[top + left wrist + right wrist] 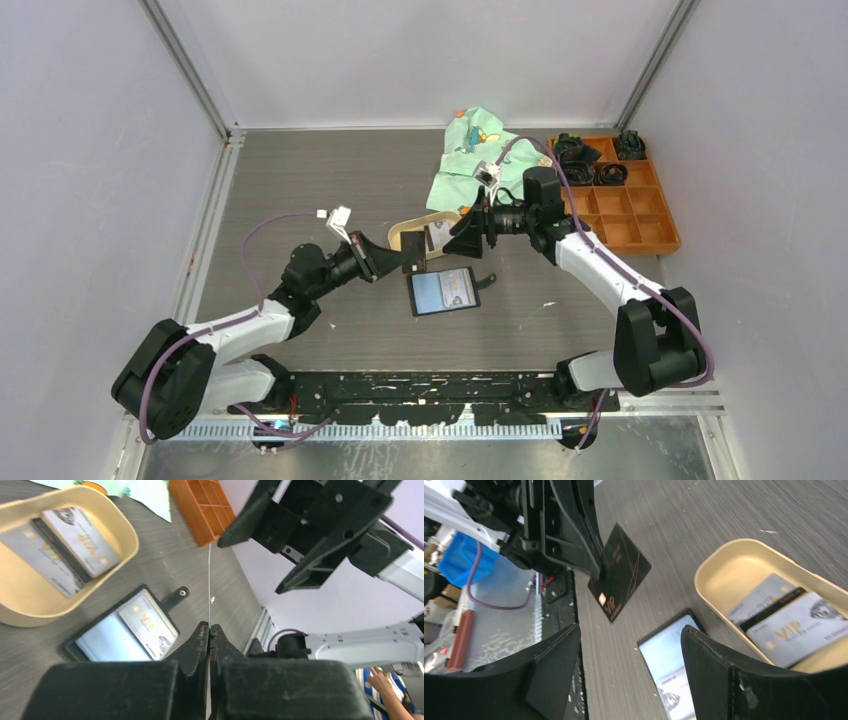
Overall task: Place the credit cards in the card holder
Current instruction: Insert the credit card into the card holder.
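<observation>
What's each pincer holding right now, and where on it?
Left pincer pinches the thin black gold-marked plastic card by one edge; right pincer holds nothing.

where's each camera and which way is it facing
top external: above, behind the bases, looking down at the table; both arms show
left wrist: looks along the shut left pincer, black card edge-on in it, towards the right arm
right wrist: faces the opposite way, through the open right pincer, at that card
both wrists share the tan tray and card holder
</observation>
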Controlling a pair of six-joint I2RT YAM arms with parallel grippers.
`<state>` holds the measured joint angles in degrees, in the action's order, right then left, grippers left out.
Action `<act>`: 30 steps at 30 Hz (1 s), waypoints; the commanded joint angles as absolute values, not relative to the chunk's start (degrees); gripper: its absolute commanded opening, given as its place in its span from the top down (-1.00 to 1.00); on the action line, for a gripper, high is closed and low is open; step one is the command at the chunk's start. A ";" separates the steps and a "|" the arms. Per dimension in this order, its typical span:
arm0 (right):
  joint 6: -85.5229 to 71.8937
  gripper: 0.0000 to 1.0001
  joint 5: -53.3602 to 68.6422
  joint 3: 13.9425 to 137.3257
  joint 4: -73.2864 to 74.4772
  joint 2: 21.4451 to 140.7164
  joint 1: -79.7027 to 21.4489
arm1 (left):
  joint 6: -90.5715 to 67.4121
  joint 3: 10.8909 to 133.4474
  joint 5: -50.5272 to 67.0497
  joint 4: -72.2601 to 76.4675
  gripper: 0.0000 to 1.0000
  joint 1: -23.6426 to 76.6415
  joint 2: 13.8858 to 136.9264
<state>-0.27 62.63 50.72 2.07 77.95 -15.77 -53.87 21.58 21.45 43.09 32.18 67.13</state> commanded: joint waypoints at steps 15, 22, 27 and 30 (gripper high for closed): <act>-25.82 -0.13 63.97 49.66 -21.91 80.18 -21.60 | -58.18 20.18 28.16 65.55 1.00 35.70 68.45; -28.68 0.29 65.75 50.52 -23.11 79.99 -22.53 | -58.45 20.69 29.13 66.33 1.00 36.21 69.61; -28.37 0.92 68.09 51.40 -22.35 80.26 -23.29 | -58.35 20.54 28.51 66.40 1.00 36.30 69.91; -22.14 0.98 67.80 52.48 -14.76 79.68 -23.21 | -57.08 19.84 26.11 62.65 0.60 36.30 68.66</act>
<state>-27.83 66.85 49.69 -19.57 81.14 -22.46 -58.13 18.94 27.44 60.58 35.88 70.22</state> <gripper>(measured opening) 0.036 0.084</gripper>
